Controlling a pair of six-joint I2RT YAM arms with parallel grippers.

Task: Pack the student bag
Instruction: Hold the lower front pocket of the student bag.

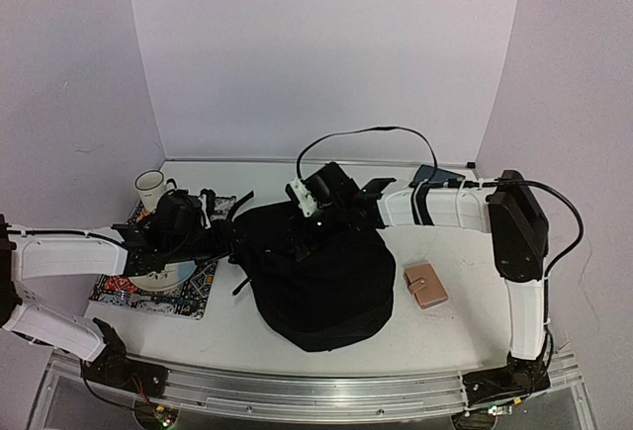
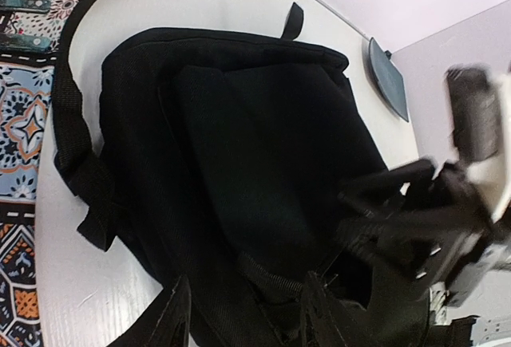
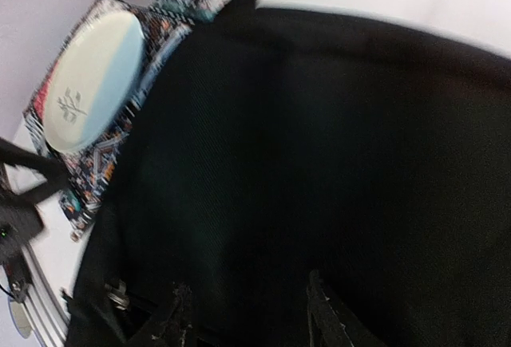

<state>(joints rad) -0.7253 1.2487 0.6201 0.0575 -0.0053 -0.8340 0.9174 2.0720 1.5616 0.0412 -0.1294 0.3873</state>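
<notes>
The student bag [image 1: 318, 277], a large black fabric backpack, lies in the middle of the table with a strap [image 2: 68, 116] trailing off its side. My left gripper [image 1: 229, 242] reaches in from the left to the bag's left edge. In the left wrist view the left gripper [image 2: 243, 283] has a fold of bag fabric and a webbing band between its fingers, and it is open around that fold. My right gripper [image 1: 302, 227] comes from the right onto the bag's far top edge. In the right wrist view the right gripper [image 3: 247, 283] stands half-closed against black fabric, and any grip is lost in the dark.
A patterned mat [image 1: 148, 292] at the left carries a pale plate [image 3: 92, 84], with a white cup [image 1: 150, 185] behind it. A tan wallet [image 1: 426, 285] lies right of the bag. A dark blue-grey tray [image 2: 387, 80] sits at the back right by the wall.
</notes>
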